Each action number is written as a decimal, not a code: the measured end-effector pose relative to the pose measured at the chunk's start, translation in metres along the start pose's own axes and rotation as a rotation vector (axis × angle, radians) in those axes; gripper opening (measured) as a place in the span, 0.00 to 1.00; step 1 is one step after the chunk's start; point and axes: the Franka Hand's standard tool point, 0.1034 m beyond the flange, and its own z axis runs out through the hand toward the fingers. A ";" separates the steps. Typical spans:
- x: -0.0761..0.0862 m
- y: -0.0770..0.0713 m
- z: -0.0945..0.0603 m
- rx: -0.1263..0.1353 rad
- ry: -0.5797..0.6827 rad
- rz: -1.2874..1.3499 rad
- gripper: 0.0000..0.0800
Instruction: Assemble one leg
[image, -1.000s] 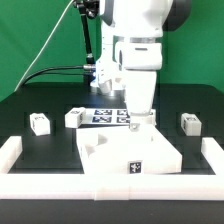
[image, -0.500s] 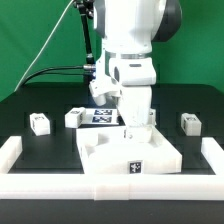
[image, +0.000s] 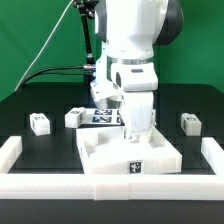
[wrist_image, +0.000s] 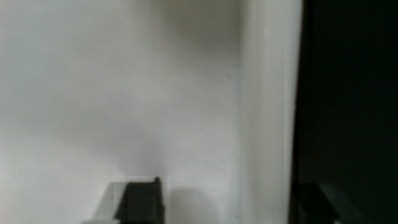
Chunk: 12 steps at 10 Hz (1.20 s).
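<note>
The gripper (image: 135, 132) is down at the back edge of the panel (image: 130, 155), near the exterior view's middle. In the wrist view its fingers (wrist_image: 139, 200) show apart over a white surface with a dark strip beside it, but I cannot tell if they pinch anything. The marker board (image: 100, 115) lies just behind the panel. On the black table (image: 40, 142) a leg (image: 39, 123) sits well off to the exterior view's left, another leg (image: 72, 117) is beside the marker board, and a third leg (image: 189, 122) lies off to the right. A white rail (image: 10, 150) borders the table.
</note>
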 end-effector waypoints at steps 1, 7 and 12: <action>0.000 0.000 0.000 0.000 0.000 0.000 0.25; -0.001 0.001 -0.001 -0.006 0.000 0.002 0.07; 0.041 0.010 -0.001 -0.026 0.017 0.146 0.07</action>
